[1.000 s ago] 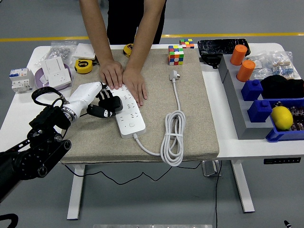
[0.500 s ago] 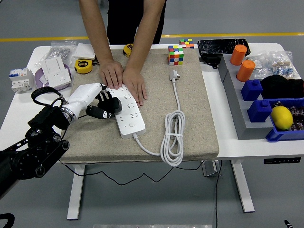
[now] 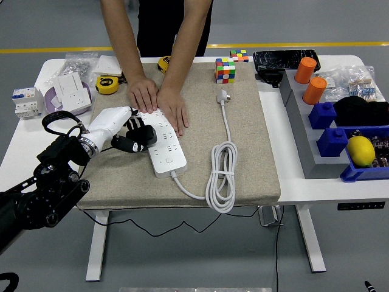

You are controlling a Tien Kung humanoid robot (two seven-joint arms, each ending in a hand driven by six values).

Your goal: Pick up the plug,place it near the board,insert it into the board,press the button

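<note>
The white power strip (image 3: 165,145) lies on the beige mat (image 3: 243,158), running from far left to near right. My left hand (image 3: 132,135), white-backed with black fingers, sits against the strip's left edge about halfway along it. Its fingers are curled around a small black plug (image 3: 144,135) that rests on or just over the strip's sockets. A person at the far side presses both hands (image 3: 159,100) down on the strip's far end. The strip's own white plug (image 3: 223,96) and coiled cable (image 3: 222,176) lie on the mat to the right. My right arm is out of view.
Two yellow tape measures (image 3: 107,84), white socket boxes (image 3: 70,91) and a breaker (image 3: 25,102) stand at the far left. A colour cube (image 3: 225,70) is at the mat's far edge. Grey and blue bins (image 3: 331,143) with orange cylinders (image 3: 310,79) and a lemon (image 3: 360,151) fill the right side.
Almost nothing differs: my left hand stays at the strip's edge with the plug, the arm shifting only slightly. The person's hands have not moved.
</note>
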